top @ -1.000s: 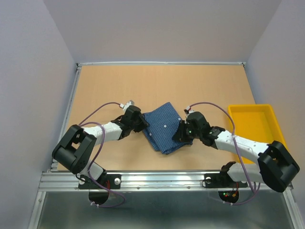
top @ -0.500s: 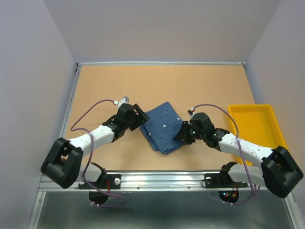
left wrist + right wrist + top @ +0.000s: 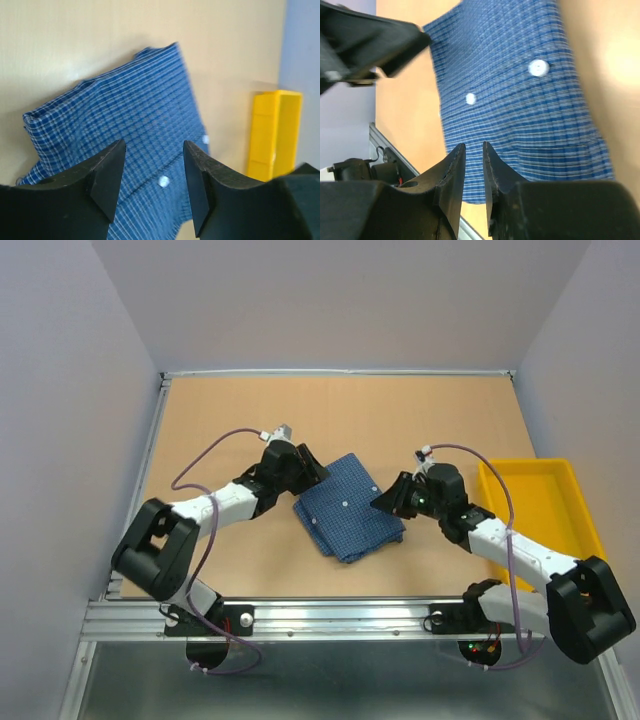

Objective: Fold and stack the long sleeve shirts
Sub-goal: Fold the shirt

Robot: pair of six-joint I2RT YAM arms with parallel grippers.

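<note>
While one folded shirt (image 3: 348, 518) lies near one tray (image 3: 540, 502), left fingers (image 3: 107, 175) gape empty, right fingers (image 3: 451, 175) barely part.

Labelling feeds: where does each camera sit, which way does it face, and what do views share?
Top: above and behind, looking down on the table; left arm, right arm, left tool, right tool show.
Left wrist: on the left arm, facing shirt and tray past its own fingers.
Right wrist: on the right arm, facing the shirt past its fingers; left tool visible.
Shared: the shirt, in all three.
</note>
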